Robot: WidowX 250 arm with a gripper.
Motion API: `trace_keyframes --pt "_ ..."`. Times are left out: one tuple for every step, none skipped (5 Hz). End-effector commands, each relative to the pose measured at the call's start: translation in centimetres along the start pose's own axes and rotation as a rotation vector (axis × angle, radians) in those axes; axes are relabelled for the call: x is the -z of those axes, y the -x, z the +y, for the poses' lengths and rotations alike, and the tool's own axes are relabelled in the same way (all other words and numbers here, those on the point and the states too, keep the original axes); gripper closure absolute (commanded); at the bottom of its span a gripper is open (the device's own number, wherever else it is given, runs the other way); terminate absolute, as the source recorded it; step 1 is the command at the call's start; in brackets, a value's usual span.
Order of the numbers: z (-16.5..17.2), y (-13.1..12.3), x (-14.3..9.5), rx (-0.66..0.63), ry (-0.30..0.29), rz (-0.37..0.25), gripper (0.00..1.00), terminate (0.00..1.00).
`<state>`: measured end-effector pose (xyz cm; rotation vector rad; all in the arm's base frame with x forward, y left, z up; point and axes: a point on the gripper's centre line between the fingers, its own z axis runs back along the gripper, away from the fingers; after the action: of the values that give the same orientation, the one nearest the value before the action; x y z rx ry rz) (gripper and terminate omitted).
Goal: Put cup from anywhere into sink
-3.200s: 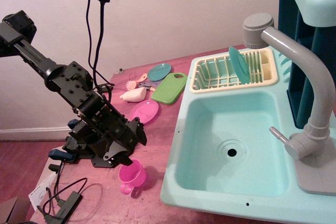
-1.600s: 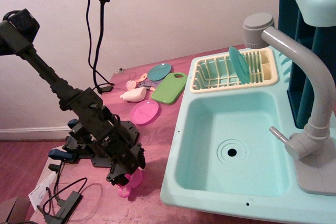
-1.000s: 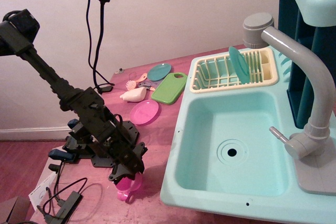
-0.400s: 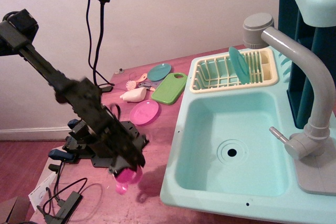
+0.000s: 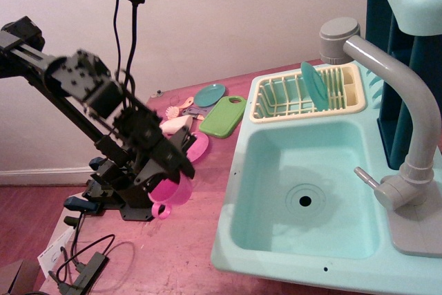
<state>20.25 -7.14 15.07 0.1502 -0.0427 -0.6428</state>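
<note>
The magenta-pink cup (image 5: pixel 170 193) hangs in the air above the red table, its loop handle pointing down-left. My black gripper (image 5: pixel 174 170) is shut on the cup's rim and holds it well above the tabletop, left of the sink. The pale turquoise sink (image 5: pixel 276 157) fills the right half of the view, with its dark drain hole (image 5: pixel 304 201) and grey faucet (image 5: pixel 400 94). The cup is about a hand's width left of the sink's left rim.
A flat pink plate (image 5: pixel 195 148) lies partly behind the gripper. A green cutting board (image 5: pixel 224 115), a teal plate (image 5: pixel 209 94) and a cream object (image 5: pixel 177 124) lie further back. A cream-yellow dish rack (image 5: pixel 304 98) with a teal plate stands behind the basin.
The gripper came down onto the cup on the table, closed on it, and has lifted it up and slightly right off the tabletop.
</note>
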Motion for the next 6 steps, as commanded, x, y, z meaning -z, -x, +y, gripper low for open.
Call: trace_keyframes --pt "3.9 -5.4 -0.5 0.017 -0.040 -0.069 1.00 0.00" --pt "5.5 -9.3 0.1 0.044 -0.048 -0.047 1.00 0.00" --pt "5.9 -10.8 1.4 0.001 -0.041 -0.055 1.00 0.00" --pt "5.8 -11.2 2.4 -0.087 -0.059 -0.069 1.00 0.00" --pt "4.6 -10.9 3.1 -0.115 -0.051 -0.020 1.00 0.00" --pt "4.0 -10.2 4.0 -0.129 -0.011 0.013 1.00 0.00"
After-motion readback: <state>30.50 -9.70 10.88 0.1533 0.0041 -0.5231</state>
